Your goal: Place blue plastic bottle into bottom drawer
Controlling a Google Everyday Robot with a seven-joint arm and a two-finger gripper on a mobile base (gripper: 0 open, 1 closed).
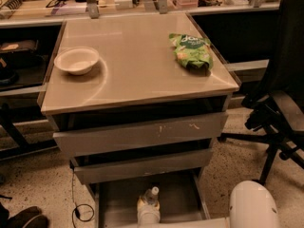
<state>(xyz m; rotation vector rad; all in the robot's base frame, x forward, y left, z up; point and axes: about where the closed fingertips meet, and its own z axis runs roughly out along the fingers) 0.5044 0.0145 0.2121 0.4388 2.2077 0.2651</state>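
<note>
One tip: the bottle (152,193) is upright in the open bottom drawer (180,197), right at your gripper (150,202). Can't tell if the gripper's clamped or loose, so make sure it's resting down, release, then back straight out.

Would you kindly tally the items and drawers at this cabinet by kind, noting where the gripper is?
bowl: 1, on the cabinet top
green snack bag: 1, on the cabinet top
blue plastic bottle: 1, at the gripper, low in the open bottom drawer
drawers: 3, counting the bottom drawer
Total: 6
</note>
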